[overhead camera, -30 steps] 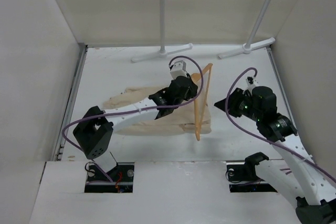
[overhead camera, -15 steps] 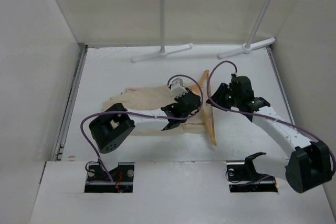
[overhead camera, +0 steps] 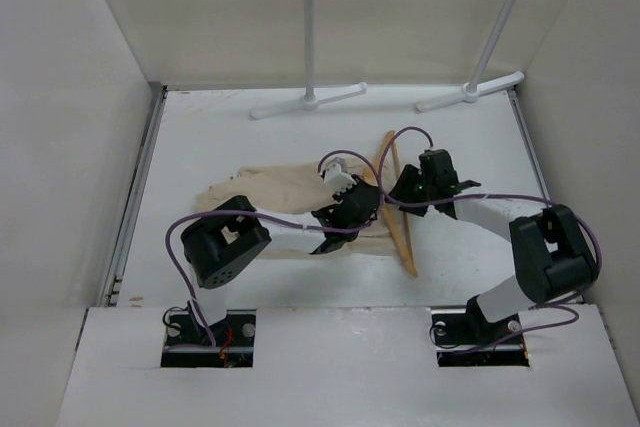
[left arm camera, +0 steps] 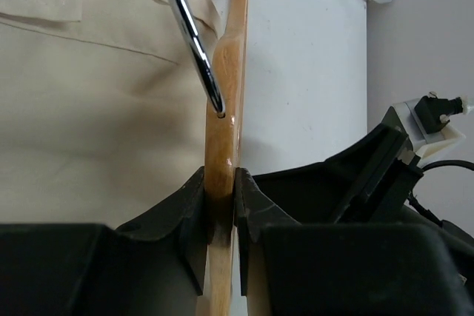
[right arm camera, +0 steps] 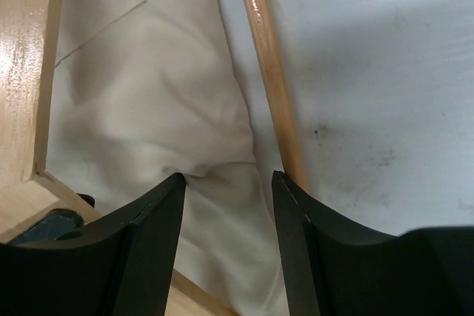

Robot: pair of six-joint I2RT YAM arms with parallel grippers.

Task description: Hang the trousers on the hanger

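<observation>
Hanger (left arm camera: pixel 229 72) gripped beside trousers (left arm camera: pixel 96 109).
Left end effector (left arm camera: pixel 220 199) is clamped on the hanger; right end effector (right arm camera: pixel 226 192) is spread apart over trousers cloth.

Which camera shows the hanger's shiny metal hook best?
The left wrist view: the hook runs large and sharp into the hanger, which the left end effector grips. The top view is too small to show it; the right wrist view shows only wood and trousers.

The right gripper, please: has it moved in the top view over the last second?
Yes. The right gripper has shifted slightly left, staying beside the hanger.
</observation>
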